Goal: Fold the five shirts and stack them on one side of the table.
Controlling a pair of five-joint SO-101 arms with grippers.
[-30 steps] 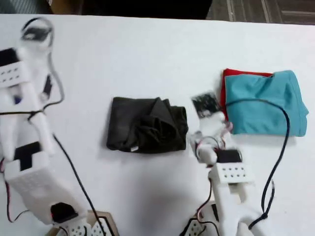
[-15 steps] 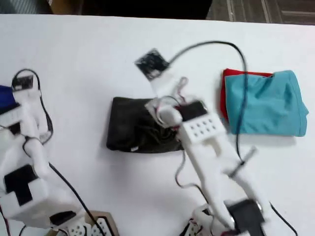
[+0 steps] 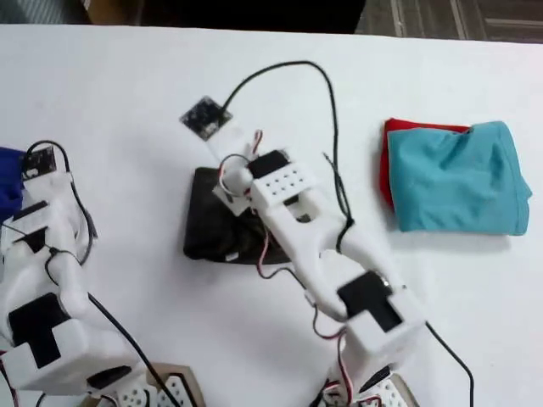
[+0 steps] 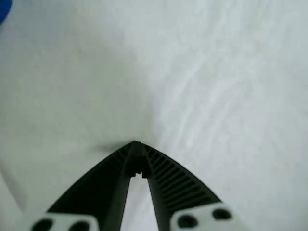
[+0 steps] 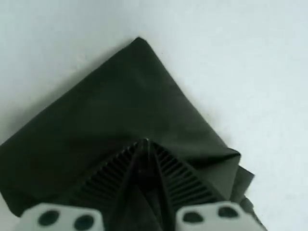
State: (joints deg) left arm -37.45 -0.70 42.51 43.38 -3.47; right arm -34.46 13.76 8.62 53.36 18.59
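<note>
Right gripper (image 5: 144, 143): fingers closed tip to tip, directly over the black shirt (image 5: 120, 110) — couldn't tell whether any cloth was pinched between them.
Right arm (image 3: 314, 246): ran from the near edge of the table (image 3: 153, 93) out to the black shirt, with its wrist over the shirt's far edge.
Black shirt: mid-table, a roughly folded, lumpy rectangle. Its right part was hidden under the arm (the left part was visible in the high view).
Left gripper (image 4: 136, 144): closed, tips touching, holding nothing, over bare white table.
Left arm (image 3: 42, 254): on the left side of the table, well apart from the black shirt.
Teal shirt (image 3: 458, 178): folded, on the right side of the table, lying on top of the red shirt (image 3: 388, 157) — the red showed as a strip along the teal's left and far edge.
Blue shirt (image 3: 7, 186): a sliver at the table's left edge, just beside the left arm.
Cable (image 3: 288, 72): black, looped from the right wrist across the table beyond the black shirt.
</note>
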